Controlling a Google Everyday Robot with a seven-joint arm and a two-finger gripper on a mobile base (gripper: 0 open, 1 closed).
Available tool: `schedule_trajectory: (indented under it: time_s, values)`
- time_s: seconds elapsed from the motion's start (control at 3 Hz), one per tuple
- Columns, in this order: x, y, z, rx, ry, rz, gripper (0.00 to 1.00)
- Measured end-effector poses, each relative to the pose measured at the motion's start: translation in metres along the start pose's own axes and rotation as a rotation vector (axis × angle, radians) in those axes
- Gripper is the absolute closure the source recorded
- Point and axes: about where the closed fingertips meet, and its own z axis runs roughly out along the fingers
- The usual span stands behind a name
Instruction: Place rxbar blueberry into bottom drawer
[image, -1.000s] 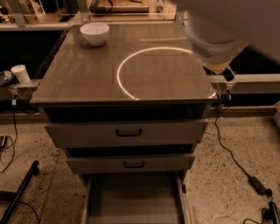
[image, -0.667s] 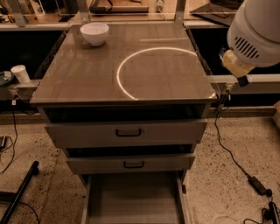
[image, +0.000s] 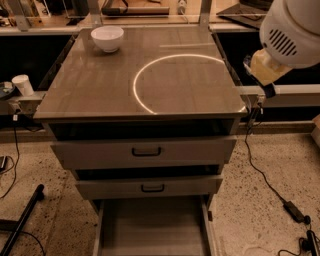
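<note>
The bottom drawer (image: 150, 227) is pulled out at the foot of the cabinet, and the part of its plain floor that shows is bare. The rxbar blueberry is held in my gripper; no dark navy bar shows on the counter or in the drawer. My gripper (image: 265, 74) is at the upper right, beyond the counter's right edge, under the white arm housing (image: 292, 30). Only a yellowish part of it and a small dark bit of the bar show.
A white bowl (image: 107, 37) stands at the counter's back left. A bright ring of light lies on the counter top (image: 100, 90). The two upper drawers (image: 145, 151) with black handles are slightly open. A white cup (image: 22, 84) stands on the left ledge. Cables (image: 280, 195) trail on the right floor.
The arm has turned a little, but its gripper is still beyond the counter's right edge. The bowl and drawers have not moved.
</note>
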Motion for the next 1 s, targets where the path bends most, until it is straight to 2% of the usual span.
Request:
schedule_trajectory:
  time_s: [0.33, 0.67, 1.0]
  values:
    - [0.0007, -0.0035, 0.0043, -0.135, -0.037, 0.107, 1.0]
    - [0.0062, -0.0043, 0.0114, -0.208, -0.023, 0.166, 1.0]
    - [0.0066, -0.0044, 0.0118, -0.212, -0.021, 0.169, 1.0]
